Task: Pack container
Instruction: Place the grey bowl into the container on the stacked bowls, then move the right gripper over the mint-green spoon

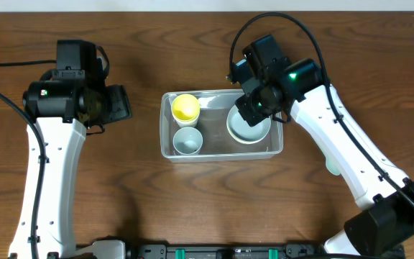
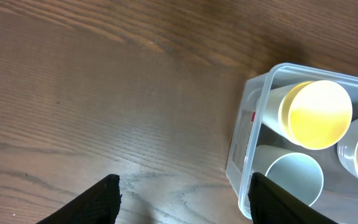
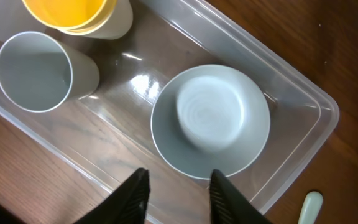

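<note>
Wooden table (image 1: 207,208), clear container (image 1: 215,126) sitting mid-table. Left tool (image 2: 185,202) hangs open and empty, just left of it. Right tool (image 3: 179,196), fingers spread with nothing held, hovers over the white bowl (image 3: 211,121) at the container's right end. Overhead half hides that bowl; the right wrist view shows it whole. Yellow cup (image 1: 185,108) and white cup (image 1: 187,141) fill the left end. The right wrist view also catches a small pale object (image 3: 311,207) on the table beyond the container's corner.

Right of the right claw (image 3: 178,190) a pale rounded thing (image 3: 311,208), cut by the bottom edge, unidentifiable, yellow cup (image 3: 73,12) up-left of that claw cropped at top, container (image 2: 257,118) right of the left claw (image 2: 182,199) running off-frame
</note>
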You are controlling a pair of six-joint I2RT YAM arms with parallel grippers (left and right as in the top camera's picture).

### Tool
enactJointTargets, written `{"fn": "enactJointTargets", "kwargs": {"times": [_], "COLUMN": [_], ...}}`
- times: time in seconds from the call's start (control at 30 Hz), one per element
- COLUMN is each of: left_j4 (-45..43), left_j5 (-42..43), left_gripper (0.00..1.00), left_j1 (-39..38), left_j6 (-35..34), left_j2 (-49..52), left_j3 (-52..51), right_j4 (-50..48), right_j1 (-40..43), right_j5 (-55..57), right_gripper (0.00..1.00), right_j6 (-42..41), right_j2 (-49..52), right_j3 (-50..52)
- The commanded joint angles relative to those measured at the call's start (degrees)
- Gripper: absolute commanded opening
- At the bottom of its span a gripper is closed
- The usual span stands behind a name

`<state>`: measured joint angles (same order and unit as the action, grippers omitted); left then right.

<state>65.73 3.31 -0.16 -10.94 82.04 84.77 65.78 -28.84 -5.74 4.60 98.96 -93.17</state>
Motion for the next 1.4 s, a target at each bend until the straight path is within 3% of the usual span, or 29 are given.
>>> {"fn": "enactJointTargets", "kwargs": {"times": [0.0, 0.27, 0.37, 0.47, 0.63, 0.77, 0.87, 1.17, 1.37], "left_j4": [0.24, 0.26, 0.26, 0.24, 0.24, 0.24, 0.26, 0.24, 0.24], "left_j5": [0.33, 0.33, 0.33, 0.33, 0.33, 0.35, 0.35, 0.35, 0.33], "left_gripper": [0.67, 0.67, 0.67, 0.67, 0.67, 0.67, 0.67, 0.67, 0.67], "left_j1": [0.15, 0.15, 0.15, 0.15, 0.15, 0.15, 0.15, 0.15, 0.15], "left_j6": [-0.31, -0.31, -0.31, -0.31, -0.31, -0.33, -0.33, -0.33, -0.31], "left_j2": [0.07, 0.07, 0.07, 0.07, 0.07, 0.07, 0.07, 0.07, 0.07], "left_j3": [-0.17, -0.17, -0.17, -0.17, -0.17, -0.17, -0.2, -0.17, -0.17], "right_j4": [-0.02, 0.04, 0.85, 2.78, 7.89, 8.74, 6.67, -5.73, -10.14], "right_j1": [0.42, 10.49, 18.88, 27.67, 36.63, 37.07, 37.05, 37.0, 35.74], "right_j5": [2.95, 17.33, 16.59, 12.74, 6.16, 5.03, 5.07, 2.75, 0.96], "right_gripper": [0.32, 0.39, 0.63, 0.68, 0.75, 0.88, 0.92, 0.96, 0.96], "right_j6": [-2.69, -20.41, -24.83, -24.94, -14.73, -7.58, -4.48, -0.24, 5.92], "right_j2": [0.02, -8.24, -12.76, -15.13, -14.53, -13.11, -11.74, -8.81, -7.48], "right_j3": [0.26, 0.11, 0.11, 0.11, 1.57, 7.19, 13.75, 29.79, 33.73]}}
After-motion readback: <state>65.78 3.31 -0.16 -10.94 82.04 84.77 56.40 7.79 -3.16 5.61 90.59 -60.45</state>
